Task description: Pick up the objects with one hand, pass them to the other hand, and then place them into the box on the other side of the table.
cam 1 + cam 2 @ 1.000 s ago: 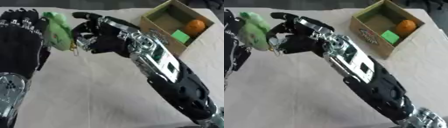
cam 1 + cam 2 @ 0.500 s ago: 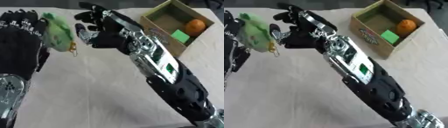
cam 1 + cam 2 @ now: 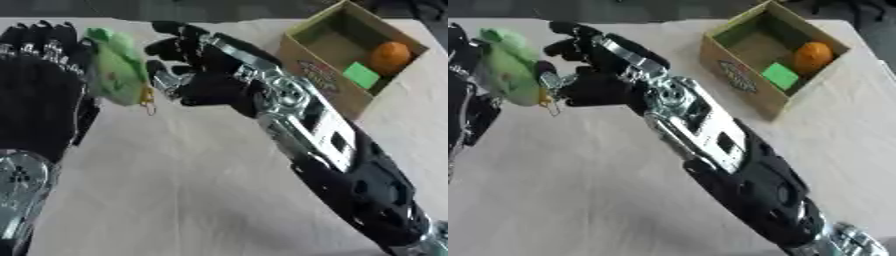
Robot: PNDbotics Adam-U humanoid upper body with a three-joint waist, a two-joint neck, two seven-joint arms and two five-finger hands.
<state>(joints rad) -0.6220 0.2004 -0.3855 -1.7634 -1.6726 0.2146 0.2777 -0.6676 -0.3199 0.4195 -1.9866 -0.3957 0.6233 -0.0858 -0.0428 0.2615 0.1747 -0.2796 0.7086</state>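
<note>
The left hand (image 3: 39, 95) holds the green soft toy (image 3: 118, 75) up with fingers curled round it, offered for handover, while the right hand (image 3: 197, 75), fingers spread, reaches beside it, left of the box (image 3: 328, 87).

A plush toy (image 3: 118, 72) sits between the left hand (image 3: 39, 95) and right hand (image 3: 197, 75), left of the box (image 3: 328, 75) holding an orange (image 3: 389, 57) and a block (image 3: 360, 75).

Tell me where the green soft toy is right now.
The green soft toy is at the upper left of both views, against the left hand, with the right hand open just beside it, far from the box.
</note>
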